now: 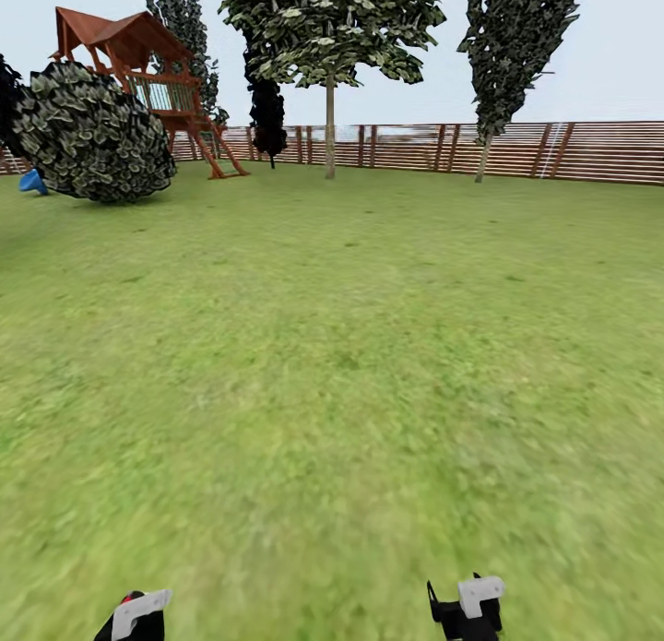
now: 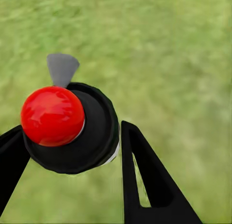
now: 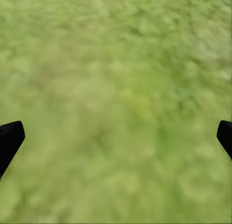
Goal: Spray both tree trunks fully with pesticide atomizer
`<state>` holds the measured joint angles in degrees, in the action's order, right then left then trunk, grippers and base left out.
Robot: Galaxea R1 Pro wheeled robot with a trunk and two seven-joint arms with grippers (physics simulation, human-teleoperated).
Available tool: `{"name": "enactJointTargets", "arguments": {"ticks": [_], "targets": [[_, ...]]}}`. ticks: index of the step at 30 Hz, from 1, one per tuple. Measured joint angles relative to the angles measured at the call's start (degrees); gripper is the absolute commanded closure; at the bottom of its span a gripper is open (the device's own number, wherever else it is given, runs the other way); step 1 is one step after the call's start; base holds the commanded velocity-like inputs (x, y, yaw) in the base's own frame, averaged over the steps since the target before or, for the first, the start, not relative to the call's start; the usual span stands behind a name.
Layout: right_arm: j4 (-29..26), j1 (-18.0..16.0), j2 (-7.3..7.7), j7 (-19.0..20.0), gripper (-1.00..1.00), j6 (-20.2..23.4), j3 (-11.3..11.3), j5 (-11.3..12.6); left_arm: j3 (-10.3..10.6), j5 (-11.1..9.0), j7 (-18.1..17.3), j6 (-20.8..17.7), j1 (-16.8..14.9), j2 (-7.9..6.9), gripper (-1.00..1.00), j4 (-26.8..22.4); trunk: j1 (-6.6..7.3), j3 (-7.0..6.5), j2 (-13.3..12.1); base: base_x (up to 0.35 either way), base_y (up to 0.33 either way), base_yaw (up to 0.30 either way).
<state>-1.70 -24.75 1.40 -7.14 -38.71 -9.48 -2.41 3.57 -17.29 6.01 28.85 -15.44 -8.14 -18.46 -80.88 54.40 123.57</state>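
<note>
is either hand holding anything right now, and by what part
The left hand is shut on the pesticide atomizer, gripping its black body just below the red cap. The right hand is open over grass, holding nothing.

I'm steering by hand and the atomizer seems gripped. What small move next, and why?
Probably roll forward toward the bare-trunked tree by the fence. The left hand holds the atomizer, but open lawn separates the robot from that trunk.

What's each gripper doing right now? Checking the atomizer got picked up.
Left gripper: shut on the pesticide atomizer, red cap up.
Right gripper: open, empty, over the grass.
</note>
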Motion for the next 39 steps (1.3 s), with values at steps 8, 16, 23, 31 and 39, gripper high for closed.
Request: {"name": "enactJointTargets", "arguments": {"ticks": [8, 16, 23, 31, 39], "targets": [[0.0, 0.0, 0.0, 0.01, -1.0, 0.0, 0.0, -0.01, 0.0, 0.0, 0.0, 0.0, 0.0, 0.0, 1.0, 0.0, 0.0, 0.0, 0.0, 0.34, 0.0, 0.0], [0.0, 0.0, 0.0, 0.0, -1.0, 0.0, 0.0, 0.0, 0.0, 0.0, 0.0, 0.0, 0.0, 0.0, 1.0, 0.0, 0.0, 0.0, 0.0, 0.34, 0.0, 0.0], [0.0, 0.0, 0.0, 0.0, -1.0, 0.0, 0.0, 0.02, 0.0, 0.0, 0.0, 0.0, 0.0, 0.0, 1.0, 0.0, 0.0, 0.0, 0.0, 0.34, 0.0, 0.0], [0.0, 0.0, 0.01, 0.0, -1.0, 0.0, 0.0, 0.03, 0.0, 0.0, 0.0, 0.0, 0.0, 0.0, 1.0, 0.0, 0.0, 0.0, 0.0, 0.34, 0.0, 0.0], [-0.01, 0.01, 0.01, 0.08, -1.0, 0.0, 0.0, -0.04, 0.0, 0.01, 0.0, 0.0, -0.01, 0.01, 1.0, 0.02, 0.0, 0.0, 0.0, 0.34, 0.0, -0.069]]}}
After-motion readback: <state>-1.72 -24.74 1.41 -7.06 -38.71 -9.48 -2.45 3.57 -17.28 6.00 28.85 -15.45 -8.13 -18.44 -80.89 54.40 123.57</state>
